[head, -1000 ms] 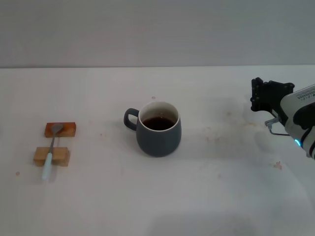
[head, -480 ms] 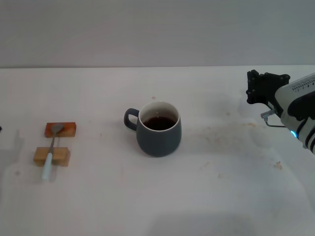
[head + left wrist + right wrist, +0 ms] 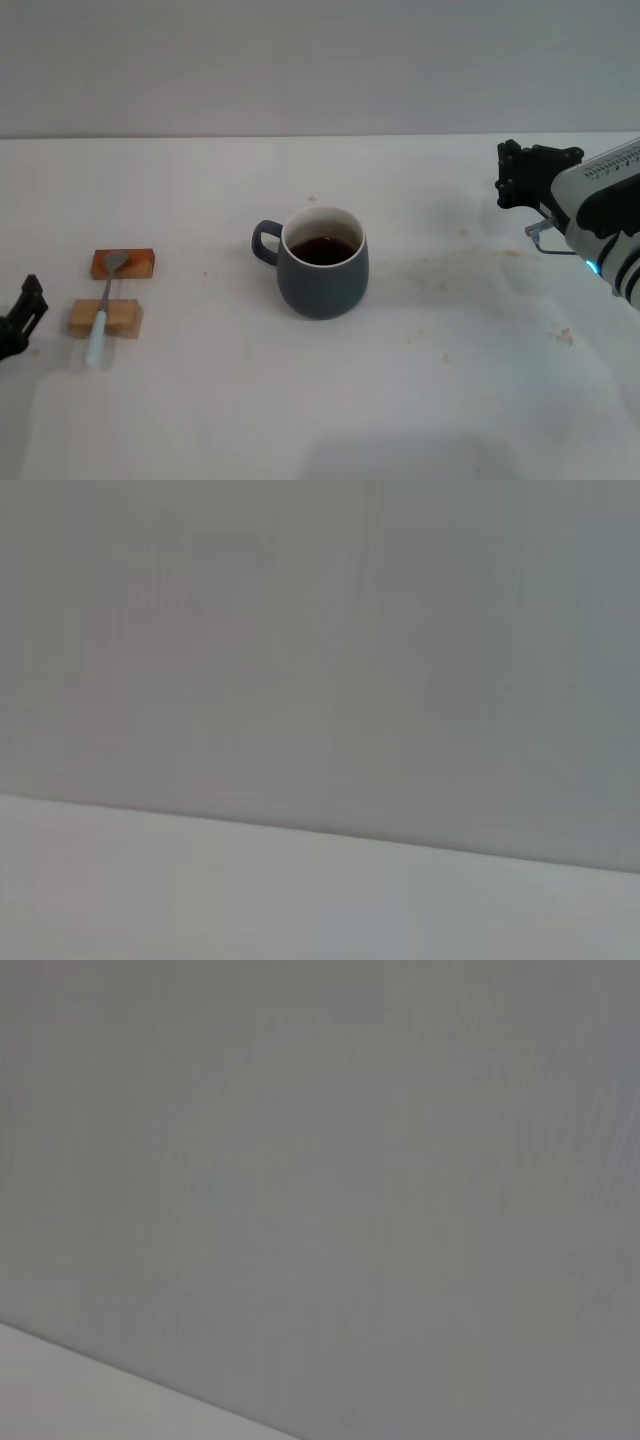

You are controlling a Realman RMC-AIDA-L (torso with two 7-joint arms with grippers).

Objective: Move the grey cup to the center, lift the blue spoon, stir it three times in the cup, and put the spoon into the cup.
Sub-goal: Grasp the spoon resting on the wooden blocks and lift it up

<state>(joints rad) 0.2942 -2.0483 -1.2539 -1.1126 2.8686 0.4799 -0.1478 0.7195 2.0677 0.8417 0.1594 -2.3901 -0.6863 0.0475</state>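
Left hand (image 3: 18,318) at the worktop's (image 3: 450,400) left edge, just beside the two small wooden blocks (image 3: 106,318); can't tell if its fingers are apart. Right hand (image 3: 530,175) far right, well clear, gripper closed. Slim metal spoon with pale-blue handle (image 3: 103,310) bridges the blocks, likely propped for an easy pinch. Rounded blue-grey glossy ceramic mug (image 3: 322,263) sits central, dark liquid inside

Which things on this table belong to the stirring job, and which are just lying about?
Belongs to the job:
- mug, holding dark liquid, mid-table
- spoon, resting across the blocks
- left pincer, at the table's left edge near the spoon
- right pincer, far right, clear of the mug

Just lying about:
- two wooden blocks propping the spoon
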